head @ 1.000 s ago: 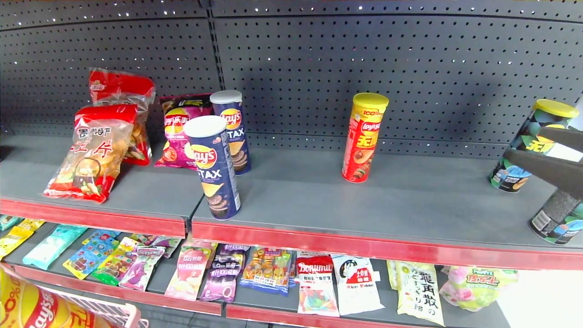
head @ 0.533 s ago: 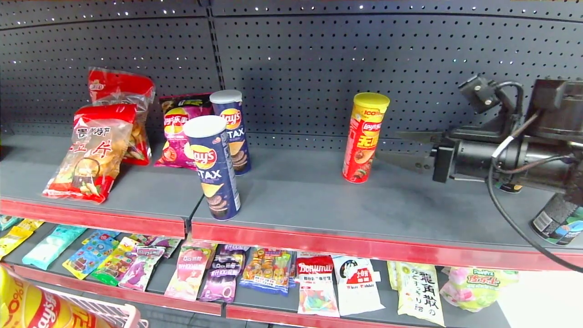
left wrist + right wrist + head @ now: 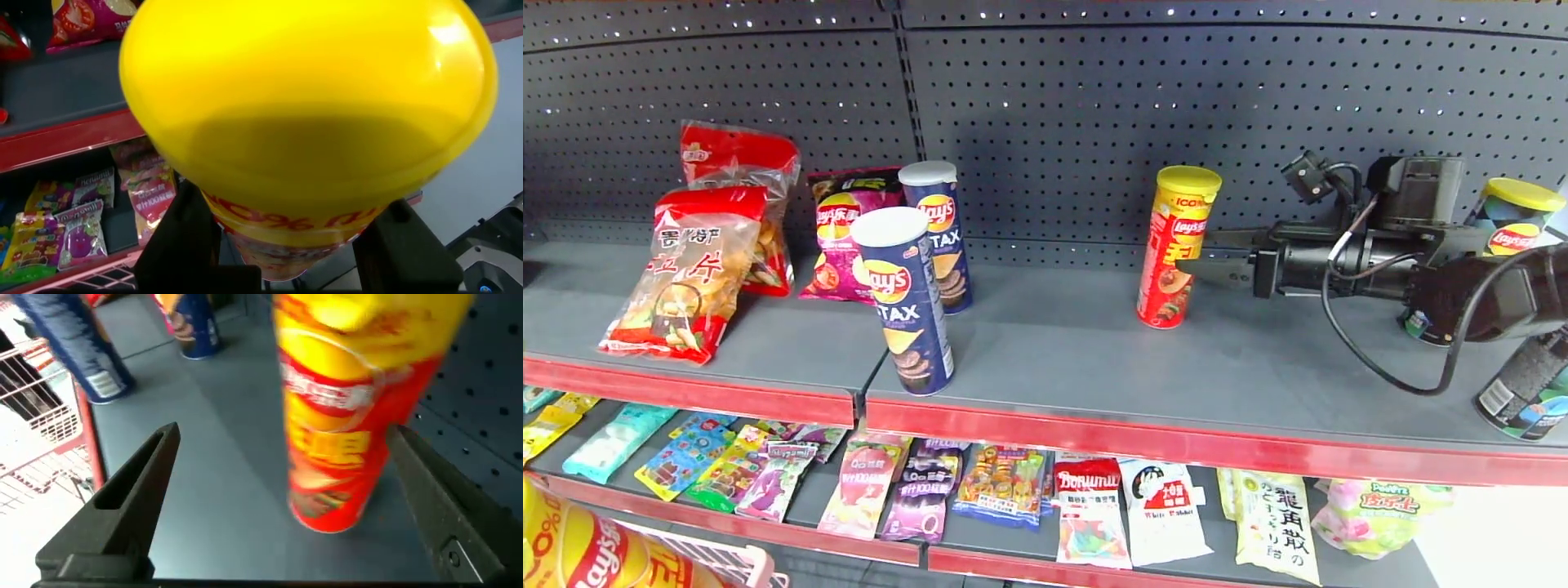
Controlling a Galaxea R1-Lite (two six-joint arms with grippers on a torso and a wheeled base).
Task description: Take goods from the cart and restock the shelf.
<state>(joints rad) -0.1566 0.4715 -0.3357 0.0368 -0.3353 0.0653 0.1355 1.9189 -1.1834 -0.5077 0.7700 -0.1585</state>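
Bracketing the upright red can on the shelf with the right end effector spread open, risking a clipped side toppling it, while clamping a yellow-lidded can in the left end effector.

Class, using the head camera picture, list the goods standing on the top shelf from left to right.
front red snack bag → front blue can → red can with yellow lid → green can with yellow lid. The rear red bag, purple bag and rear blue can overlap those, so I skip them.
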